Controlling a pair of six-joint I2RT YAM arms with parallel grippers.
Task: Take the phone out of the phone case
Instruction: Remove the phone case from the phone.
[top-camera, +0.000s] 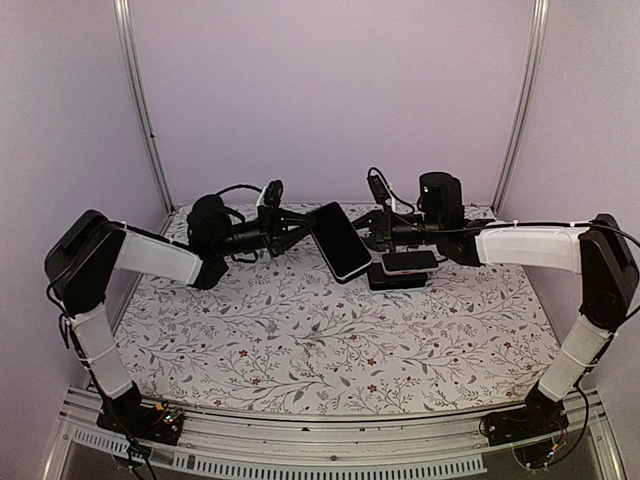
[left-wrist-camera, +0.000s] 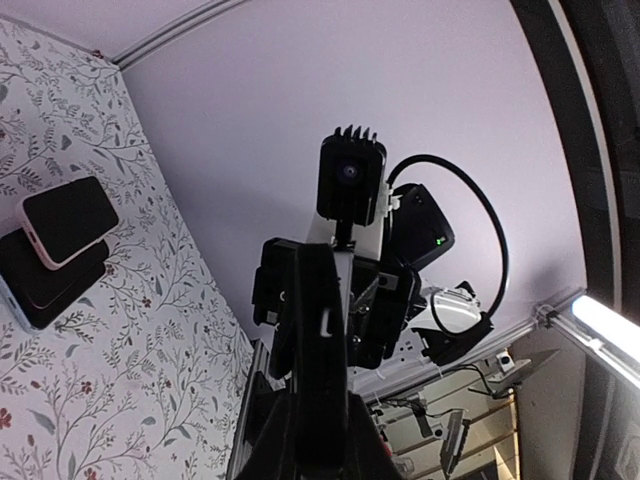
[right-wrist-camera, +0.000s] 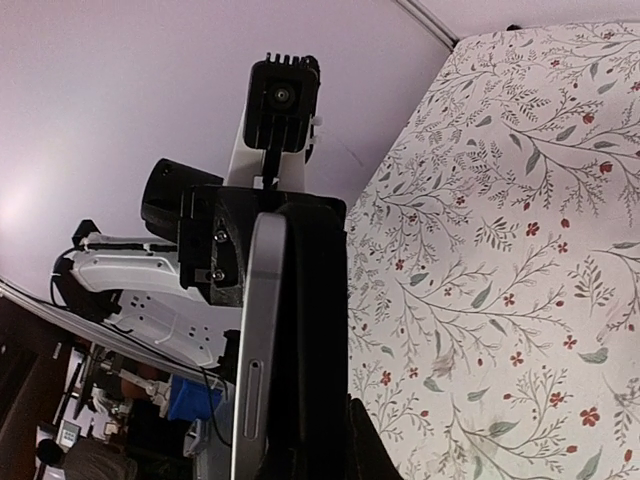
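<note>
Phone is mid-air above the table, tilted. Left gripper is clamped on its left edge and right gripper on its right. Right wrist view shows the silver phone side bare and standing out of the black phone case. A second handset lies on a dark slab just below the right gripper.

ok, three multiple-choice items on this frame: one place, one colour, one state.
1. Where is the held phone?
A. flat on the table
B. in the air between the left gripper and right gripper
C. leaning on the back wall

2. What colour is the rim of the smaller phone atop the black stack?
A. whitish
B. red
C. green

3. What does the held phone's screen show?
A. a bright picture
B. nothing, it is dark
C. white text

Key: B, as both grippers meet its edges above the table; A, as a pale rim frames its dark face; B, as the top view shows plain black glass.
</note>
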